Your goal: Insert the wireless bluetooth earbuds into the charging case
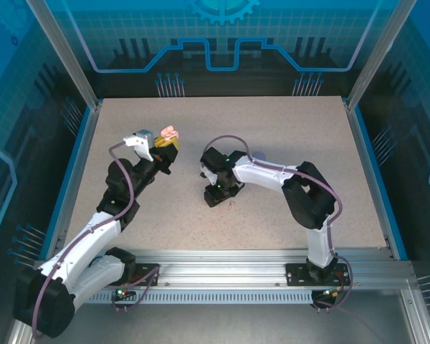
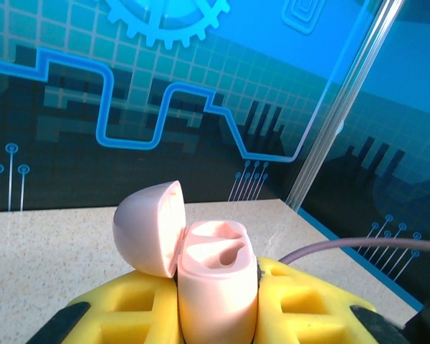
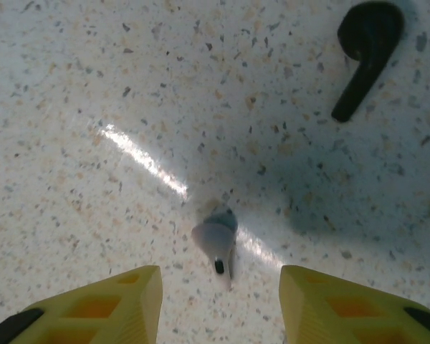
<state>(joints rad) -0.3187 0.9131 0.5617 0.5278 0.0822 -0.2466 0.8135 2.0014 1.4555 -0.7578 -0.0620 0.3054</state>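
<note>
Pink charging case (image 2: 216,287), lid open, sits pinched in the left pincer (image 2: 218,308), sockets exposed for loading. Right pincer (image 3: 221,301), spread, brackets a pale earbud (image 3: 216,244) on the surface (image 3: 93,72), apparently for pickup; black earbud (image 3: 365,54) at one o'clock.

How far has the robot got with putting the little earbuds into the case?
Done: the pink case sits open, gripped in the left fingers, its sockets looking empty. In hand: the right fingers, open, hover over a pale earbud on the table. Left: seating that one, and the black earbud lying nearby.
</note>
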